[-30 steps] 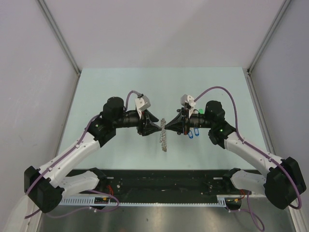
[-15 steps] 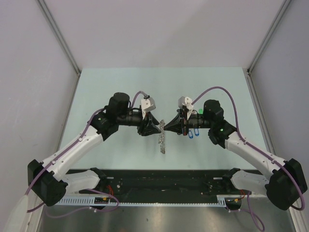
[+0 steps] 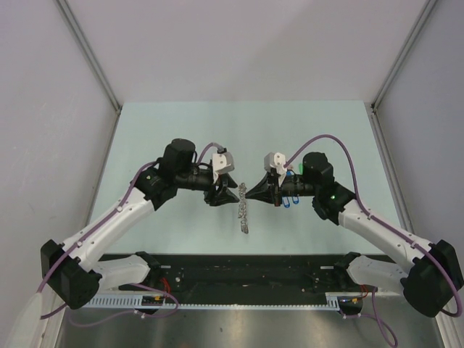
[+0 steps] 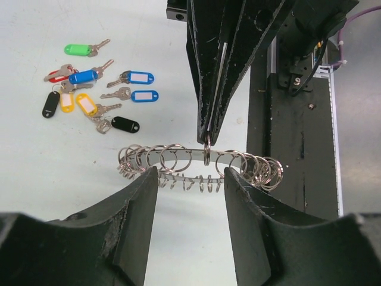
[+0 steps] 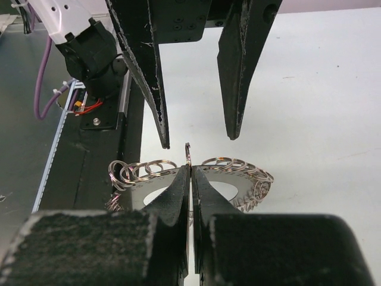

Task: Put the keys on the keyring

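Clamped with the right hand (image 5: 190, 173) on one small loop (image 4: 206, 156) of the keyring (image 4: 169, 161), mid-frame, with the left hand (image 4: 190, 176) apart just beside it. Upper left, keys (image 4: 86, 77) with white labels (image 4: 141, 77), unreadable.

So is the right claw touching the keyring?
Touching. The left wrist view shows the right gripper shut on one small loop of the keyring.

Shiny metal keyring (image 4: 166, 162), glossy plastic-tagged keys (image 4: 83, 77), scuffed matt black left claw (image 4: 190, 174)
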### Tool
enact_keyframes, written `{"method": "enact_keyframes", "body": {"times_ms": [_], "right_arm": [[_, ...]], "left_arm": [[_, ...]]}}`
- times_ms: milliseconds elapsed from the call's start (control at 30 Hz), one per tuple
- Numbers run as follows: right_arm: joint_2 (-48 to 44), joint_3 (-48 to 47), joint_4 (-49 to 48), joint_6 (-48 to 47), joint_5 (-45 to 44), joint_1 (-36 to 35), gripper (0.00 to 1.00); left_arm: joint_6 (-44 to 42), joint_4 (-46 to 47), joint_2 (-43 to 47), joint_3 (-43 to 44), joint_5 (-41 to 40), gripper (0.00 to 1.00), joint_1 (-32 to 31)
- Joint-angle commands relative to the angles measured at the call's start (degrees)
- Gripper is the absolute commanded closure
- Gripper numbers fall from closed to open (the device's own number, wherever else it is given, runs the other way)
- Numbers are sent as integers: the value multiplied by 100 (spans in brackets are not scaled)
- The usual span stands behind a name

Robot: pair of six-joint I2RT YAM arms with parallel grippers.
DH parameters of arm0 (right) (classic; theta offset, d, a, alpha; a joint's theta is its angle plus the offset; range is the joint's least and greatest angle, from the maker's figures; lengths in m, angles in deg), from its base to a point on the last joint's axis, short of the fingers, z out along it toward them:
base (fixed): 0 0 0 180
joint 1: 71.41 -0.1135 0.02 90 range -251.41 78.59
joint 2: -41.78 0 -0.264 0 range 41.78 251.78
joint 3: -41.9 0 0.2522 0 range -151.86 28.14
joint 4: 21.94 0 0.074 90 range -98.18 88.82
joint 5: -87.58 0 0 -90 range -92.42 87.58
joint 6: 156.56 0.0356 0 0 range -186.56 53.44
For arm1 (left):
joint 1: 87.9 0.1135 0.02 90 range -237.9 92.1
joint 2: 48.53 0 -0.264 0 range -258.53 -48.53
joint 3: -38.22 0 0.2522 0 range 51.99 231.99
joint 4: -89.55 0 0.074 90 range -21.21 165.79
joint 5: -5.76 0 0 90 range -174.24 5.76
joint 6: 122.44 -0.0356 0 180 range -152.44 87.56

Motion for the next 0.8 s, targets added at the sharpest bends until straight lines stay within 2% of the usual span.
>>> {"method": "enact_keyframes", "body": {"times_ms": [0, 267, 767], "right_arm": [[-236, -349, -50, -367, -183, -113, 100], [-306, -455, 135, -525, -420, -227, 100], [-245, -657, 592, -824, -869, -421, 100]], "left_arm": [[-371, 171, 155, 42, 365, 47, -25], [-300, 515, 305, -222, 427, 51, -34], [-555, 234, 129, 32, 181, 67, -218]]}}
